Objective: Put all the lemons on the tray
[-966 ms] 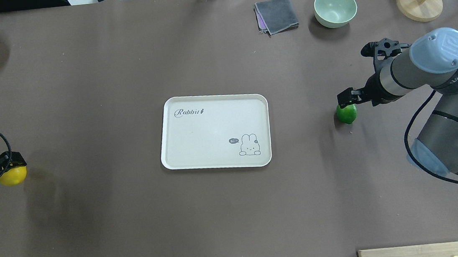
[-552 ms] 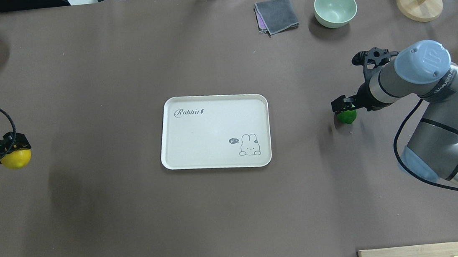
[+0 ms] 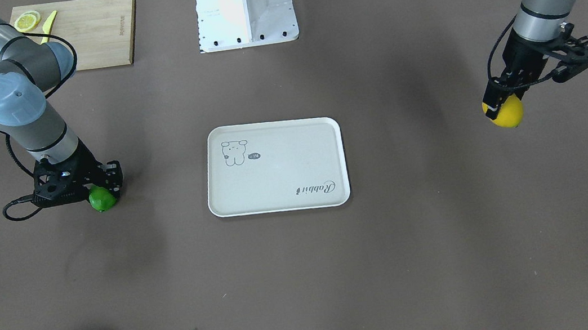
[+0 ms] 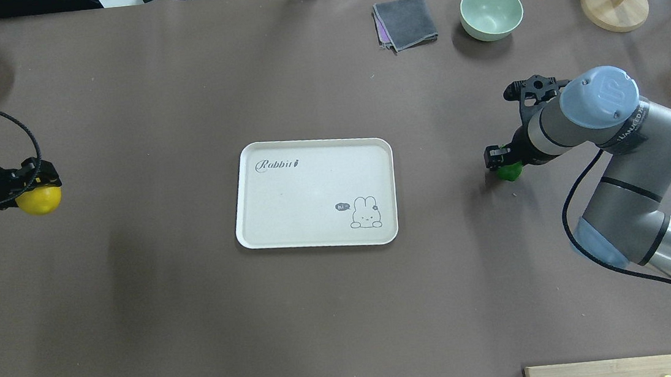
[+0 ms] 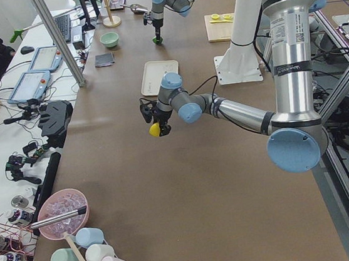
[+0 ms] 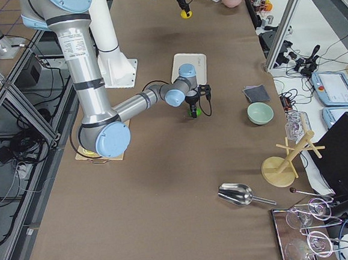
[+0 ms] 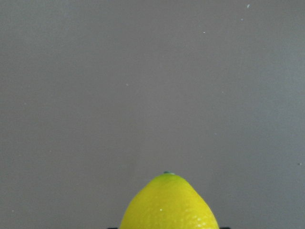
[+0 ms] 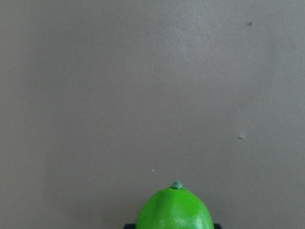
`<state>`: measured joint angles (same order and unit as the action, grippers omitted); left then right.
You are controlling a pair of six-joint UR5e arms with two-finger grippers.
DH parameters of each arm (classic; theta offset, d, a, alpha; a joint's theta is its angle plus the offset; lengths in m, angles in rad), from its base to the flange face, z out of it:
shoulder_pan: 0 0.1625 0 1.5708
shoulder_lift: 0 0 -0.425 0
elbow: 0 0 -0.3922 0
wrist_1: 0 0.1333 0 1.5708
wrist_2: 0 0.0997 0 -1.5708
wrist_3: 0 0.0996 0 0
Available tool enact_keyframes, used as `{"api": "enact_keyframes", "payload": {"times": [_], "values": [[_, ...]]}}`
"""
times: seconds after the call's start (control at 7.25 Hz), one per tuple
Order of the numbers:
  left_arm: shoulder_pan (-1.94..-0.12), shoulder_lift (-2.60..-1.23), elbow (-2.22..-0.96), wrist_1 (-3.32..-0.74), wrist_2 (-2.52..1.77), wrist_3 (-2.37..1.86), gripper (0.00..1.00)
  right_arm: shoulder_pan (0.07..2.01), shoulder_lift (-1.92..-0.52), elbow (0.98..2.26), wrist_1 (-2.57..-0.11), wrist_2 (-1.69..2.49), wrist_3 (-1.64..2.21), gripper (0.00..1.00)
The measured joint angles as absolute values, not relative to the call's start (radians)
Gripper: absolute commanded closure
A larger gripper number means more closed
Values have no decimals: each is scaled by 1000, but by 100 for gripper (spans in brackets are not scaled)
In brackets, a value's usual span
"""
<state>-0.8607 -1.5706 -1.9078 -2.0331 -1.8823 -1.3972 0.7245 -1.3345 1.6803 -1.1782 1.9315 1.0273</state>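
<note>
The tray (image 4: 313,184) carries grey script reading "Rabbit" (image 4: 276,164) at its upper left in the overhead view. A small speech bubble (image 4: 343,206) reading "hi" sits beside the rabbit drawing (image 4: 365,212) at lower right. The right arm's blue joint cap (image 4: 600,93) bears "UR".

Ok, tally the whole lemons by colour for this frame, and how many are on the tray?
yellow lemon: 1
green lemon: 1
lemons lying on the tray: 0
Total whole lemons: 2
</note>
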Motion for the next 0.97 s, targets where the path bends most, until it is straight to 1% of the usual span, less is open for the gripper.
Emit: {"api": "enact_keyframes", "payload": {"times": [0.41, 0.83, 0.97], "values": [[-846, -1744, -1856, -2003, -1883, -1403, 100, 762, -1265, 1688, -1181, 1976, 1033, 100], [-726, -1979, -1763, -1968, -1871, -1407, 100, 783, -1182, 1685, -1182, 1989, 1050, 100], [-683, -2034, -1739, -1949, -1852, -1407, 100, 780, -1149, 1677, -1183, 1990, 1076, 100]]}}
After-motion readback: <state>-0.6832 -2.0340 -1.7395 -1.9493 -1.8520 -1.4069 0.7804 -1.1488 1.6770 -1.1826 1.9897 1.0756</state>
